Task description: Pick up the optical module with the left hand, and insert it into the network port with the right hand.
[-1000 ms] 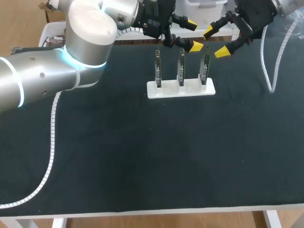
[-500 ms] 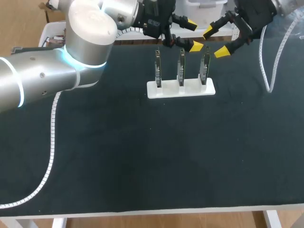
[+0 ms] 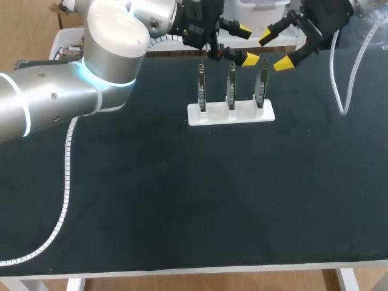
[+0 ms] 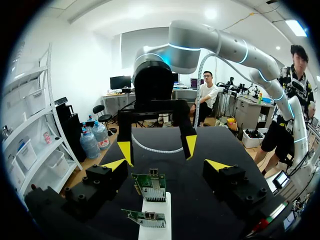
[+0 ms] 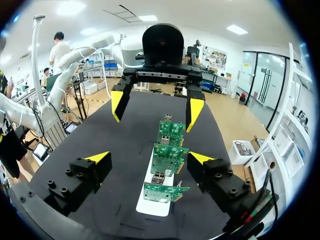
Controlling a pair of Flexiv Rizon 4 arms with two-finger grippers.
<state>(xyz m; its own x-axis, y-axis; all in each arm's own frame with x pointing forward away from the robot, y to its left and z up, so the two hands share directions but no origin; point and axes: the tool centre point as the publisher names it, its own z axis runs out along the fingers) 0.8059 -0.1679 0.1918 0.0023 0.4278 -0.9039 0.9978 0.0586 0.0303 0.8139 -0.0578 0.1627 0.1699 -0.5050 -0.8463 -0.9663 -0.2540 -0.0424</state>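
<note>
Your black table [image 3: 182,200] carries a white holder [image 3: 230,114] near its far edge. Three green cards [image 3: 231,85] stand upright in it in a row, and their network ports [image 5: 159,178] show in the right wrist view. Your left gripper [image 3: 245,44] hangs over the far side of the row with its fingers spread wide. Your right gripper [image 3: 274,50] sits just beside it, past the right-hand card, and is also spread. You cannot tell where the optical module is.
</note>
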